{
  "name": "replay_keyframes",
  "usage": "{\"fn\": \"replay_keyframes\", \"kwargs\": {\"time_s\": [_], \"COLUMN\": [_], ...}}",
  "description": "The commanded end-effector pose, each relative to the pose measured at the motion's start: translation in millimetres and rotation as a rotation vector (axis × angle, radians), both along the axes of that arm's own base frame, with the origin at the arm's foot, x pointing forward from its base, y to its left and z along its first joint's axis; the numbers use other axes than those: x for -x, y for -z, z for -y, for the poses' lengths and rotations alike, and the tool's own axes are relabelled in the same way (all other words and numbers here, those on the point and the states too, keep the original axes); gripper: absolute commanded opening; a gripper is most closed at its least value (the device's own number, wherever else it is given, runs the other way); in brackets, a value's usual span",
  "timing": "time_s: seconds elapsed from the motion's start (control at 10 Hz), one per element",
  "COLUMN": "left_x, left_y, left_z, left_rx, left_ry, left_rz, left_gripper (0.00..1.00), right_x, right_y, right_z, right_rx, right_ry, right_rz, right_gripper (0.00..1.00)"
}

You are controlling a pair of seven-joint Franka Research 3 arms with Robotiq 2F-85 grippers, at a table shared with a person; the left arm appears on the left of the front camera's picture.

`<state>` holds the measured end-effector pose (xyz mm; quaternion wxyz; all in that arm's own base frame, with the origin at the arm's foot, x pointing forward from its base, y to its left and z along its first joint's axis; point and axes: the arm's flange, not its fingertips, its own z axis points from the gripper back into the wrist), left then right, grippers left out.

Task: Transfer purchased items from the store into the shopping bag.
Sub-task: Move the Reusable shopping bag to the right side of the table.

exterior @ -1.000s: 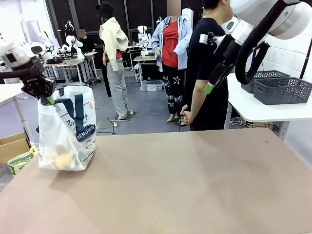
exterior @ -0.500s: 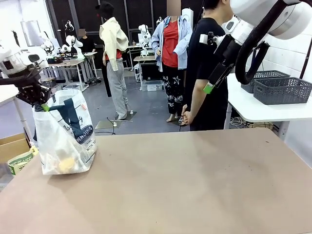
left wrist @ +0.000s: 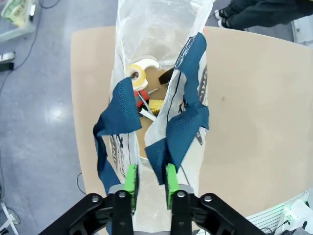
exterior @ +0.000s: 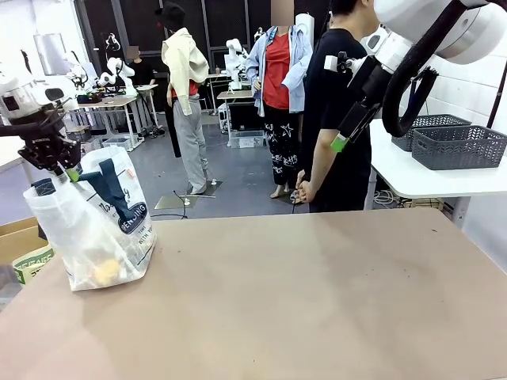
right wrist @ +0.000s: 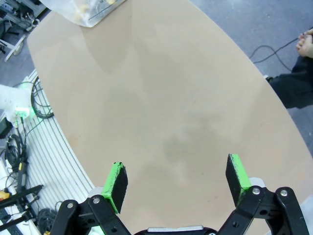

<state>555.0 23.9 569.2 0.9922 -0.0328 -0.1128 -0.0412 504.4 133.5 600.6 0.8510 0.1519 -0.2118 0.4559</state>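
The shopping bag (exterior: 99, 229), clear plastic with navy straps, stands slumped at the table's left edge. Purchased items lie in its bottom: a yellowish lump (exterior: 105, 271) and, seen from above, a tape roll (left wrist: 139, 73) among other small goods. My left gripper (exterior: 59, 169) hovers over the bag's mouth. Its green pads (left wrist: 131, 177) stand narrowly apart, with a navy strap (left wrist: 181, 132) hanging loose between them. My right gripper (right wrist: 176, 182) is open and holds nothing, high over the bare tabletop (right wrist: 171, 98). From there the bag (right wrist: 93, 10) lies far off.
A person in a black shirt (exterior: 341, 119) stands at the table's far side. Two dark grey lattice baskets (exterior: 459, 146) sit on a white side table at the right; whether one is the store I cannot tell. A cardboard box (exterior: 20, 237) is beside the left edge.
My left gripper moved left, away from the bag's upright top. Its jaws parted, and the bag's mouth and straps sagged down and leftward. The right arm stayed still.
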Motion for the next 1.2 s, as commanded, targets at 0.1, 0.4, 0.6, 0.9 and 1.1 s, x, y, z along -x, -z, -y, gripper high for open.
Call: {"fn": "replay_keyframes", "kwargs": {"time_s": [0.1, 0.4, 0.6, 0.9, 1.1], "left_x": [3.2, 7.4, 10.4, 17.5, 22.8], "left_y": [-18.5, -35.5, -41.1, -54.5, -63.0], "left_z": [13.3, 28.0, 32.1, 43.1, 48.4], "left_rx": [-0.027, -0.021, -0.022, -0.012, -0.008], "left_ry": [0.034, 0.080, 0.097, 0.170, 0.210], "left_rz": [-0.003, 0.020, 0.029, 0.045, 0.051], "left_gripper": [1.00, 1.00, 1.00, 1.00, 1.00], "right_x": [1.3, 1.3, 1.3, 1.3, 1.3], "right_y": [-0.4, -0.4, -0.4, -0.4, -0.4], "right_z": [-0.7, -0.7, -0.7, -0.7, -0.7], "right_rx": [0.011, 0.011, 0.011, 0.011, 0.011], "right_ry": [0.012, 0.012, 0.012, 0.012, 0.012], "right_rz": [-0.015, -0.015, -0.015, -0.015, -0.015], "right_gripper": [1.00, 1.00, 1.00, 1.00, 1.00]}}
